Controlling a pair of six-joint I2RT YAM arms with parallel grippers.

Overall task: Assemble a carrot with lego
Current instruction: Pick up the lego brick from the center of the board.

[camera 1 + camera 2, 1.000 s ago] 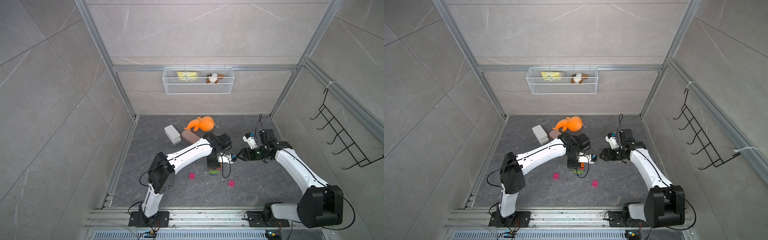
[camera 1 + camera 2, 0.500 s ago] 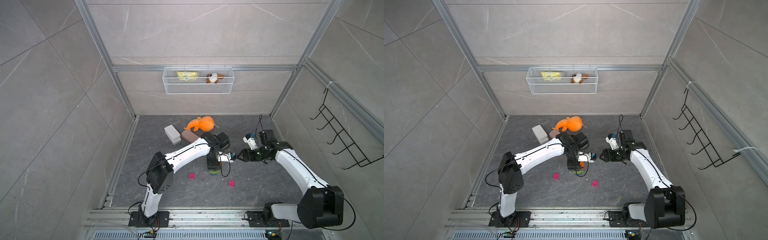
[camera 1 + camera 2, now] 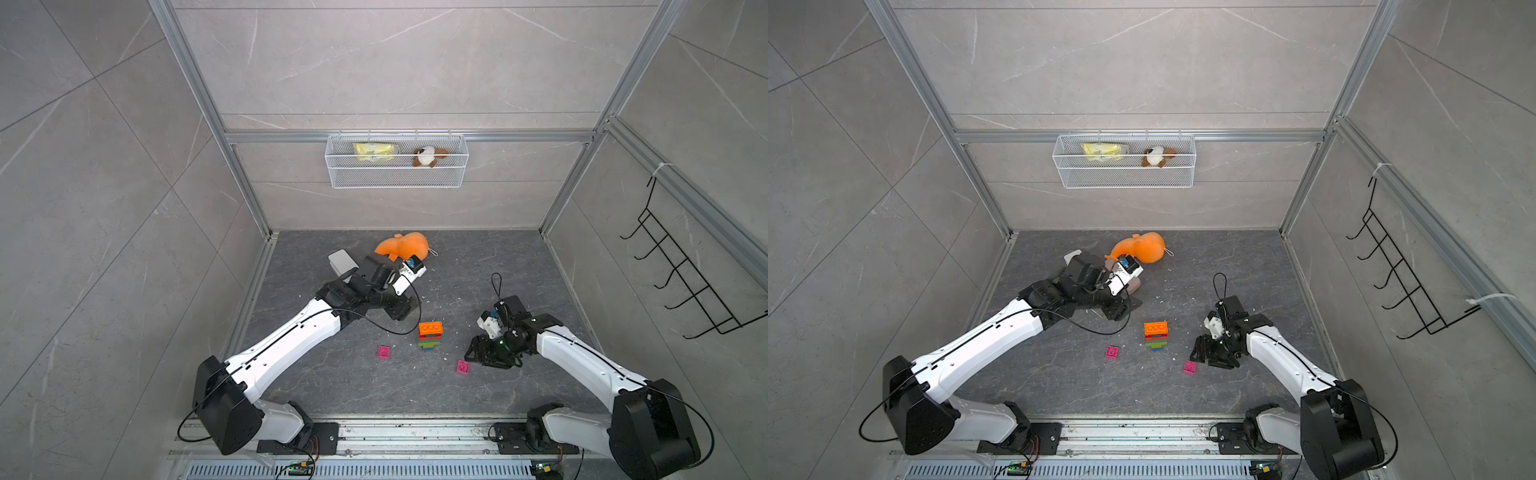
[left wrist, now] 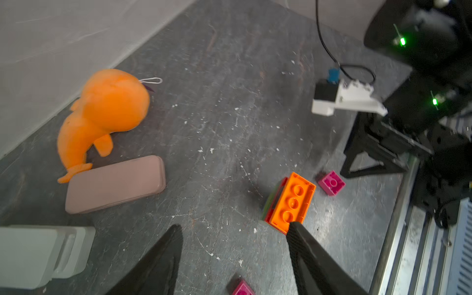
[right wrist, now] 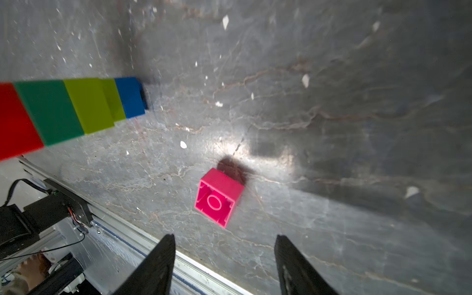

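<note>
The carrot [image 3: 430,334] stands mid-floor as a lego stack in both top views, also [image 3: 1156,334]: orange brick on top with studs up, then red, green, lime and blue layers [image 5: 76,109]. My left gripper [image 4: 234,226] is open and empty, just behind and left of the stack; one fingertip overlaps the orange brick [image 4: 292,201] in the left wrist view. One loose pink brick [image 3: 384,352] lies left of the stack. Another pink brick [image 5: 218,196] lies upside down just ahead of my right gripper [image 5: 224,237], which is open, empty and low over the floor.
An orange plush toy [image 3: 403,247], a white case [image 3: 341,262] and a pink case [image 4: 115,184] lie at the back left. A wire basket [image 3: 397,166] hangs on the back wall, a hook rack [image 3: 685,282] on the right wall. A metal rail [image 3: 415,432] edges the front.
My left gripper opened, left the orange brick on the stack and drew back toward the rear left. My right gripper moved forward and down toward the right pink brick.
</note>
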